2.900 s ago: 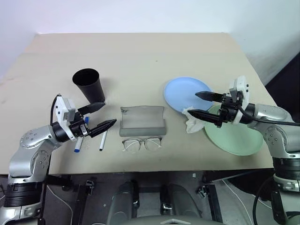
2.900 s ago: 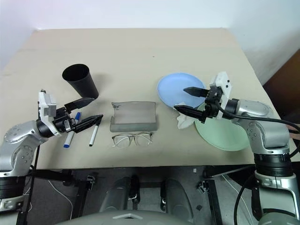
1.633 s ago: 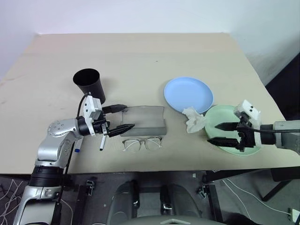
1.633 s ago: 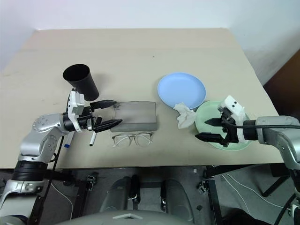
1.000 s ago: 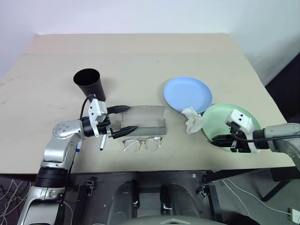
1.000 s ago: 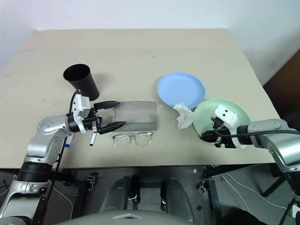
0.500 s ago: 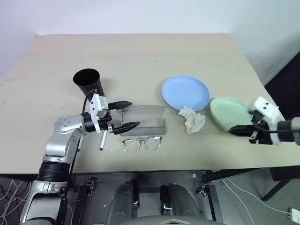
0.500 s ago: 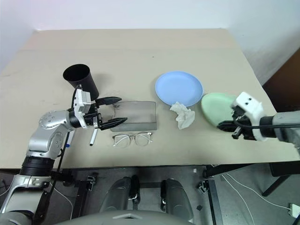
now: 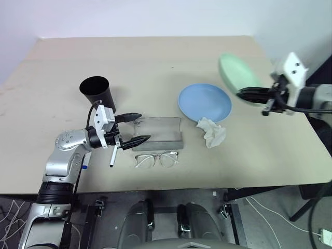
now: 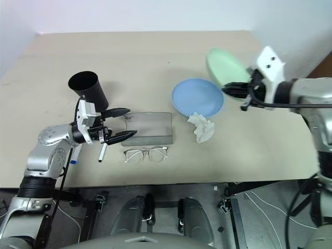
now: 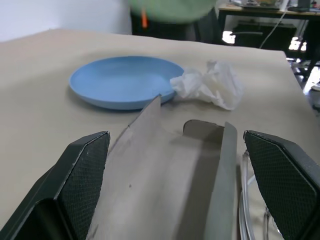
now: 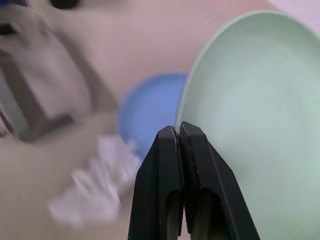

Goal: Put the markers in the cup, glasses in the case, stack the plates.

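My right gripper [image 9: 243, 94] is shut on the rim of the mint green plate [image 9: 234, 71], which hangs tilted in the air just right of and beyond the light blue plate [image 9: 205, 101]. In the right wrist view its fingers [image 12: 170, 150] pinch the green plate's [image 12: 250, 100] edge. The grey case [image 9: 160, 132] lies open at table centre. My left gripper [image 9: 139, 127] stands open at its left end, holding nothing. The glasses [image 9: 156, 159] lie in front of the case. Two markers [image 9: 111, 154] rest under my left hand, the blue-capped one [image 9: 84, 166] mostly hidden. The black cup [image 9: 96, 92] stands behind.
A crumpled white tissue [image 9: 211, 132] lies on the table at the blue plate's near right edge. The beige table [image 9: 155, 62] has bare room across its far half. Its right edge [image 9: 306, 119] runs under my right arm.
My right gripper has lifted the green plate off the table and carried it up and away from me, to beside the blue plate. The left gripper has stayed at the case.
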Robot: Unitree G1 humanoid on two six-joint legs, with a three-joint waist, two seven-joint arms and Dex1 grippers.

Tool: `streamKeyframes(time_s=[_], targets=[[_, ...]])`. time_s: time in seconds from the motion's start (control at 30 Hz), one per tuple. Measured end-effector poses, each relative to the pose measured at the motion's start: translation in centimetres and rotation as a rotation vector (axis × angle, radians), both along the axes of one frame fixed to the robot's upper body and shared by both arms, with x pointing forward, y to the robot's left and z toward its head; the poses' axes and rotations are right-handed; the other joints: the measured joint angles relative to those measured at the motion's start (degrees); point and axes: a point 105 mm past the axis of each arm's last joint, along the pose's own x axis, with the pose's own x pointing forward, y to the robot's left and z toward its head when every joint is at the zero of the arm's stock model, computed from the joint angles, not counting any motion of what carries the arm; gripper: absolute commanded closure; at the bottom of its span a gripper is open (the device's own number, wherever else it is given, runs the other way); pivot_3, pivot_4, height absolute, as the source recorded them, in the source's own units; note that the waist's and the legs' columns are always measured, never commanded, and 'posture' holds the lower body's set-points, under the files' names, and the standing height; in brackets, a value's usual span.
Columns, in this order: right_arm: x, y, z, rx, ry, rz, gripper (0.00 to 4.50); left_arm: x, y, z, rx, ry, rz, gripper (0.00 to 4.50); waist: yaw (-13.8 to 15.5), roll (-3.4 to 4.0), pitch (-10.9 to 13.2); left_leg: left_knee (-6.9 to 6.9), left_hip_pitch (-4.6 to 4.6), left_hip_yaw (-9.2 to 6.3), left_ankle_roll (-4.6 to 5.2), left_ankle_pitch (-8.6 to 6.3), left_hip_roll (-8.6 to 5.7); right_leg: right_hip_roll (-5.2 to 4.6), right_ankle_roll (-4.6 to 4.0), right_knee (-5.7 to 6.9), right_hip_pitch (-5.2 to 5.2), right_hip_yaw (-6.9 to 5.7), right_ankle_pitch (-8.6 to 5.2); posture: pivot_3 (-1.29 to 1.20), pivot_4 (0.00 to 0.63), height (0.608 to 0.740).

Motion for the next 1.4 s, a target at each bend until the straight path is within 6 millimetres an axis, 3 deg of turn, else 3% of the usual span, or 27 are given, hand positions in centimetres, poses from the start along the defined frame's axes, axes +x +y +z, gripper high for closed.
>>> streamKeyframes(time_s=[0.2, 0.47, 0.9, 1.0, 1.23, 1.37, 1.4], targets=[[2.4, 2.2, -2.8, -0.058, 0.017, 0.079, 4.49, -0.5, 0.3, 0.0, 0.005, -0.001, 0.035, 0.0, 0.1, 0.01, 0.0, 0.04, 0.0, 0.06, 0.03, 0.02, 0.0, -0.02, 0.03, 0.02, 0.02, 0.0, 0.03, 0.0, 0.15, 0.715], [2.8, 3.9, -6.7, -0.167, 0.108, 0.164, 4.49, -1.0, 0.7, 0.4, 0.003, -0.012, 0.068, 0.0, 0.0, 0.02, 0.0, 0.03, 0.04, 0.09, 0.04, 0.03, 0.01, -0.02, 0.05, 0.17, -0.02, 0.01, 0.04, 0.0, 0.15, 0.715], [3.3, 3.6, -8.5, -0.296, 0.11, 0.162, 4.49, -1.2, 0.9, 0.6, 0.008, -0.013, 0.093, 0.0, 0.0, 0.02, 0.0, 0.06, 0.05, 0.09, -0.03, 0.0, 0.01, -0.08, 0.0, 0.21, -0.02, 0.02, 0.03, 0.0, 0.15, 0.715], [3.4, 3.6, -8.3, -0.309, 0.103, 0.158, 3.81, -1.1, 0.9, 0.6, 0.012, -0.014, 0.094, 0.0, 0.0, 0.03, 0.0, 0.07, 0.05, 0.09, -0.04, 0.0, 0.01, -0.08, -0.01, 0.21, -0.04, 0.02, 0.03, 0.0, 0.15, 0.715], [3.8, 3.5, -6.5, -0.245, 0.083, 0.12, 1.41, -1.0, 0.9, 0.9, 0.01, -0.022, 0.098, 0.0, 0.0, 0.03, 0.0, 0.06, 0.03, 0.09, -0.08, -0.03, 0.01, -0.1, -0.02, 0.2, -0.07, 0.03, 0.03, 0.0, 0.15, 0.715], [3.3, 3.3, -3.9, -0.11, 0.081, 0.105, 0.01, -0.9, 0.8, 1.0, 0.011, -0.027, 0.094, 0.0, 0.0, 0.03, 0.0, 0.04, 0.02, 0.09, -0.08, -0.03, 0.01, -0.11, -0.03, 0.21, -0.08, 0.03, 0.03, 0.0, 0.15, 0.715], [2.9, 3.2, -3.1, -0.085, 0.077, 0.114, 0.01, -0.9, 0.8, 1.1, 0.011, -0.028, 0.094, 0.0, 0.1, 0.04, 0.0, 0.02, 0.03, 0.09, -0.08, -0.03, 0.01, -0.11, -0.03, 0.2, -0.09, 0.03, 0.03, 0.0, 0.15, 0.715]])
